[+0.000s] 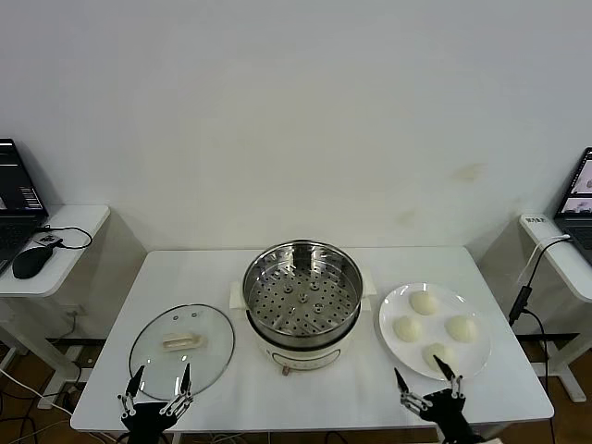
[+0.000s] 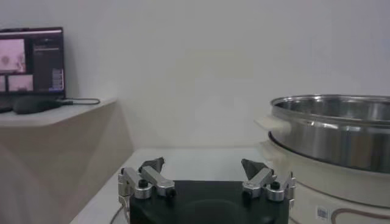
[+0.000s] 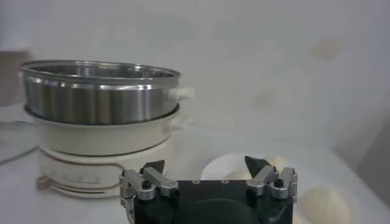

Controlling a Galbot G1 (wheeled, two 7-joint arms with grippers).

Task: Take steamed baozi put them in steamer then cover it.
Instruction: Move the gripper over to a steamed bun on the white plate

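The left gripper (image 1: pixel 159 387) is raised well above the near edge of the table, by the near rim of the cover. Its fingers are spread wide and hold nothing. The right gripper (image 1: pixel 427 381) is above the near edge too, on the other side, by the near rim of the plate. Its fingers are also wide apart and hold nothing.

The biggest thing is the white table (image 1: pixel 185 277). In the middle of it stands the steamer (image 1: pixel 302 305), a shiny metal pot on a white base. You can see the tray with little holes inside it, and there is no food in it. On the robot's left of the steamer the cover (image 1: pixel 181 345) lies flat on the table, a round glass lid with a cream handle in the middle. On the robot's right is a white plate (image 1: pixel 396 347) with four steamed baozi (image 1: pixel 424 302) on it, close together but mostly apart.

In the left wrist view there is a small sticker (image 2: pixel 322 213) on the steamer's white base. The writing on it is too small to read.

Two small white side tables stand off to the sides. The one on the robot's left (image 1: pixel 79 222) holds a laptop (image 1: pixel 17 208) and a black mouse (image 1: pixel 30 262). The one on the robot's right (image 1: pixel 569 264) holds another laptop (image 1: pixel 581 205), and a cable (image 1: pixel 524 291) hangs down from it.

Nothing stands between the grippers and the steamer
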